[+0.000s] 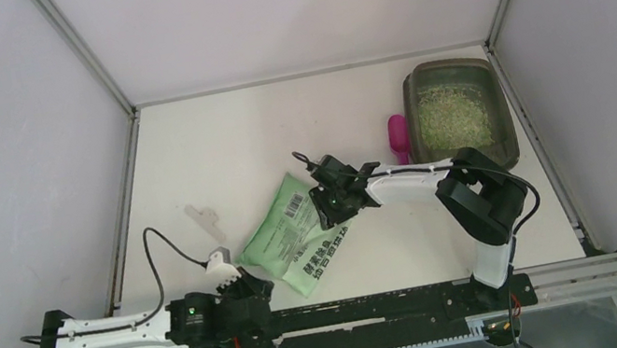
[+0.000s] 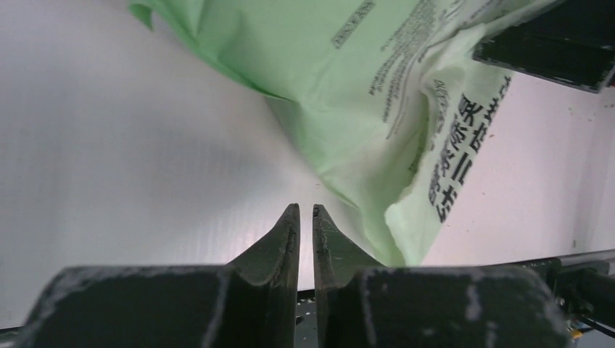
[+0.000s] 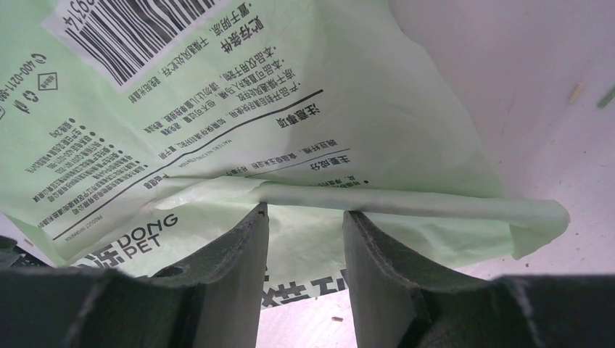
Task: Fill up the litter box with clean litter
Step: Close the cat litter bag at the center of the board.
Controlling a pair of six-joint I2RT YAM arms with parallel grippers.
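A: Where is the litter box (image 1: 409,115), and how does it lie?

B: At the far right corner of the desk (image 1: 277,122), close to the right wall. Its long axis runs from near to far, only a little turned. The open side faces up, and the clean litter (image 1: 454,116) is spread over its bottom.

A: And the surface and the room?

B: The desk is white and matte, with pale grey walls and metal rails at the edges.

A: What is around the box?

B: A magenta scoop (image 1: 398,137) lies just beside its left wall. A green bag (image 1: 296,233) lies diagonally in the middle, well apart from the box. In the top view the right arm's elbow covers the box's near corner.

A: The end effectors?

B: The right end effector (image 3: 304,214) has its fingers apart, the tips at a folded seam of the bag — I cannot tell if they press it. The left end effector (image 2: 305,210) is almost together, only a thin slit, with nothing in it — the bag is just beyond it.
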